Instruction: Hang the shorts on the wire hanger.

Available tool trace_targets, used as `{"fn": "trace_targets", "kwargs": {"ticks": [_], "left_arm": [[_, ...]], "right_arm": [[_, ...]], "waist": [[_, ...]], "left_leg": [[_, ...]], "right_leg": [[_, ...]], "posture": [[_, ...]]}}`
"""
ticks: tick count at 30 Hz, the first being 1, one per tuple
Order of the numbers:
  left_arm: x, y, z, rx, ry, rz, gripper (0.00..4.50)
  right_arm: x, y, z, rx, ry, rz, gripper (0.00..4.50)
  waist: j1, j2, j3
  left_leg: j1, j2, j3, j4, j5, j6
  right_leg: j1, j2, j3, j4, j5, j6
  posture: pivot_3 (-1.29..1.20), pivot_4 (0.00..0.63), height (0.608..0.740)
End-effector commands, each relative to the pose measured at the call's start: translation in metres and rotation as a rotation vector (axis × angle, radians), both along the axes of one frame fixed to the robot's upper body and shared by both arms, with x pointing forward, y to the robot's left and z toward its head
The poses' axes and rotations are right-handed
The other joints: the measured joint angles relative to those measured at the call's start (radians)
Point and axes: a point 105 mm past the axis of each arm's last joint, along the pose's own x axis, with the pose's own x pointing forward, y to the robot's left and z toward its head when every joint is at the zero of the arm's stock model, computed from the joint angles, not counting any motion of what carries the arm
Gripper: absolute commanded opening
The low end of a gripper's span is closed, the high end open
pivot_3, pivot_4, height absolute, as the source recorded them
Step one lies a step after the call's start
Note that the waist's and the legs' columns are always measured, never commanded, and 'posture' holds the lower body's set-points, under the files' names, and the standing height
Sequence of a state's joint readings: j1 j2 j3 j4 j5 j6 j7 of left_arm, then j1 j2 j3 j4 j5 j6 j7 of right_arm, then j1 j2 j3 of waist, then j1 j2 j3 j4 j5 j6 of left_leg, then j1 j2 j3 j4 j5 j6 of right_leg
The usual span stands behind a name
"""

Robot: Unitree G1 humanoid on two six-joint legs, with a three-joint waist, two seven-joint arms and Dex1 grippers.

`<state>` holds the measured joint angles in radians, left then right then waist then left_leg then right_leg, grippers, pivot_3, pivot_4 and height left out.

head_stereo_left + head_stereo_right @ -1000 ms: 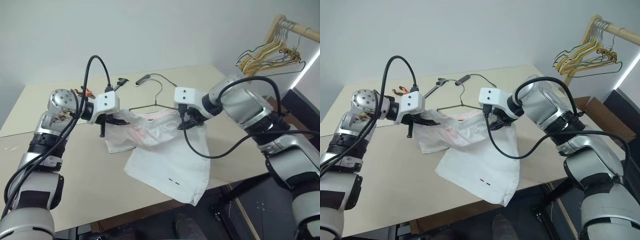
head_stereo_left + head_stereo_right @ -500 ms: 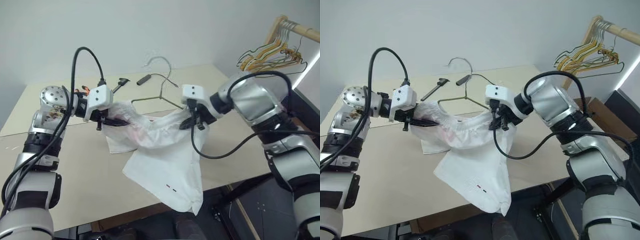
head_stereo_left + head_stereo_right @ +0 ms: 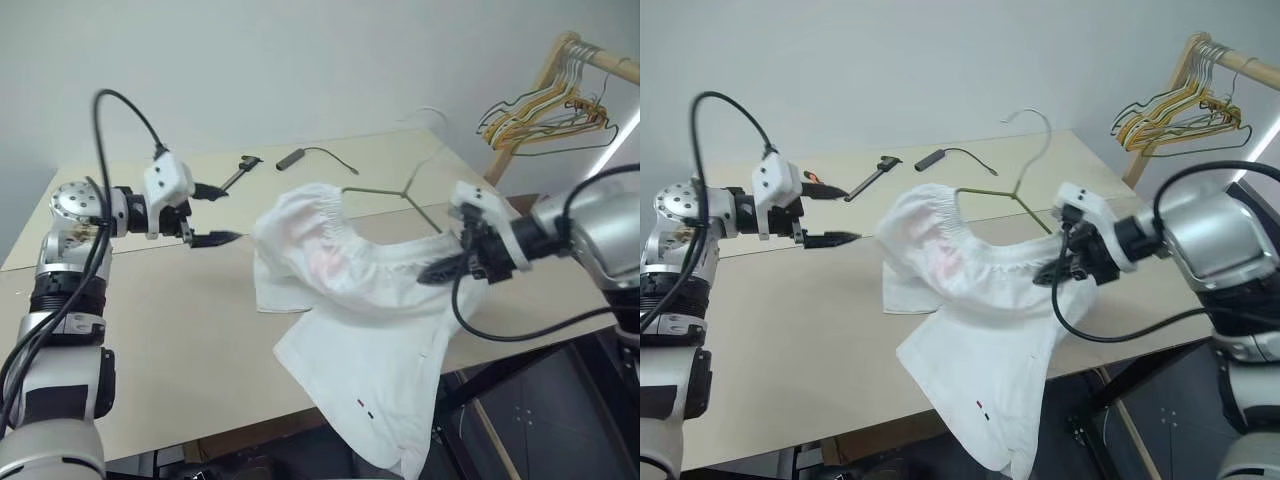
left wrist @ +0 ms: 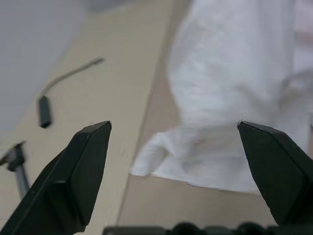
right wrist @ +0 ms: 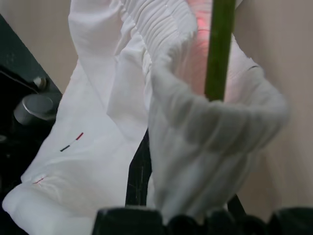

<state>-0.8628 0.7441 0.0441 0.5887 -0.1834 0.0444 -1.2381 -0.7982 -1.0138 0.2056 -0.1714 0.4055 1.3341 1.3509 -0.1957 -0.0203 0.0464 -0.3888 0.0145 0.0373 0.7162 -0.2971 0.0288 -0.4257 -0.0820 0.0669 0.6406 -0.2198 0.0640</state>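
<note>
The white shorts hang half off the table, their elastic waistband lifted and one leg drooping past the front edge. The thin dark wire hanger sticks out of the waistband, hook up and tilted. My right gripper is shut on the waistband's right end. In the right wrist view the green wire runs down into the bunched cloth that covers my fingers. My left gripper is open and holds nothing, a short way left of the shorts, with both fingers spread wide.
A black tool and a black stick with a thin cable lie at the back of the beige table. A bunch of yellow, green and grey hangers hangs on a wooden rail at the far right.
My left gripper has let go of the waistband, opened and pulled back to the left. My right gripper has dragged the shorts and hanger to the right, and the hook has swung that way.
</note>
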Motion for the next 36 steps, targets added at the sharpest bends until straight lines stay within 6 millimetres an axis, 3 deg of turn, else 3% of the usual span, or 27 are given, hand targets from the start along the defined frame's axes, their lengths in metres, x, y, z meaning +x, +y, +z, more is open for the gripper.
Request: {"fn": "trace_targets", "kwargs": {"ticks": [1, 5, 9, 14, 18, 24, 36], "left_arm": [[-0.007, -0.018, 0.061, -0.305, -0.138, -0.013, 4.49], [-0.035, -0.054, 0.093, -0.566, -0.146, -0.14, 4.49], [-0.058, -0.081, 0.103, -0.697, -0.093, -0.246, 4.49], [-0.076, -0.105, 0.106, -0.745, -0.058, -0.346, 4.49], [-0.082, -0.111, 0.106, -0.754, -0.048, -0.387, 4.49], [-0.083, -0.112, 0.102, -0.723, -0.057, -0.387, 4.49], [-0.085, -0.116, 0.103, -0.7, -0.076, -0.408, 4.49]], "right_arm": [[-0.005, -0.027, 0.01, 0.053, -0.036, -0.286, 0.0], [-0.007, -0.074, -0.01, 0.099, -0.06, -0.598, 0.0], [-0.009, -0.111, -0.025, 0.112, -0.08, -0.858, 0.0], [-0.009, -0.143, -0.016, 0.092, -0.135, -1.047, 0.0], [-0.005, -0.167, 0.002, 0.078, -0.134, -1.162, 0.0], [-0.001, -0.199, 0.023, 0.105, -0.066, -1.341, 0.0], [-0.003, -0.244, 0.052, 0.234, 0.022, -1.665, 0.0]], "waist": [[0.002, -0.001, 0.0], [0.013, -0.002, -0.002], [0.01, 0.001, -0.005], [-0.027, 0.004, -0.006], [-0.07, 0.006, -0.007], [-0.12, 0.006, -0.007], [-0.125, 0.007, -0.007]], "left_leg": [[0.0, 0.0, 0.0, 0.0, 0.0, 0.0], [-0.001, -0.001, -0.001, 0.0, 0.0, 0.0], [0.001, -0.002, 0.0, 0.0, 0.0, 0.0], [0.006, -0.006, 0.002, 0.001, 0.001, 0.002], [0.011, -0.012, 0.003, 0.0, 0.002, 0.003], [0.027, -0.012, 0.002, -0.007, 0.0, 0.006], [0.027, -0.015, 0.005, -0.014, 0.0, 0.007]], "right_leg": [[0.0, 0.0, 0.0, 0.0, 0.0, 0.0], [0.001, -0.002, 0.0, 0.0, 0.0, 0.001], [0.002, -0.005, 0.002, 0.001, 0.0, 0.002], [0.006, -0.005, 0.005, -0.001, -0.001, 0.003], [0.014, -0.006, 0.007, -0.002, -0.003, 0.005], [0.039, -0.005, 0.005, -0.017, -0.008, 0.014], [0.039, -0.008, 0.008, -0.027, -0.007, 0.017]], "posture": [[-0.23, 0.0, 0.74], [-0.26, 0.0, 0.74], [-0.28, 0.0, 0.74], [-0.3, 0.0, 0.74], [-0.31, 0.002, 0.74], [-0.3, 0.005, 0.74], [-0.3, 0.0, 0.74]]}}
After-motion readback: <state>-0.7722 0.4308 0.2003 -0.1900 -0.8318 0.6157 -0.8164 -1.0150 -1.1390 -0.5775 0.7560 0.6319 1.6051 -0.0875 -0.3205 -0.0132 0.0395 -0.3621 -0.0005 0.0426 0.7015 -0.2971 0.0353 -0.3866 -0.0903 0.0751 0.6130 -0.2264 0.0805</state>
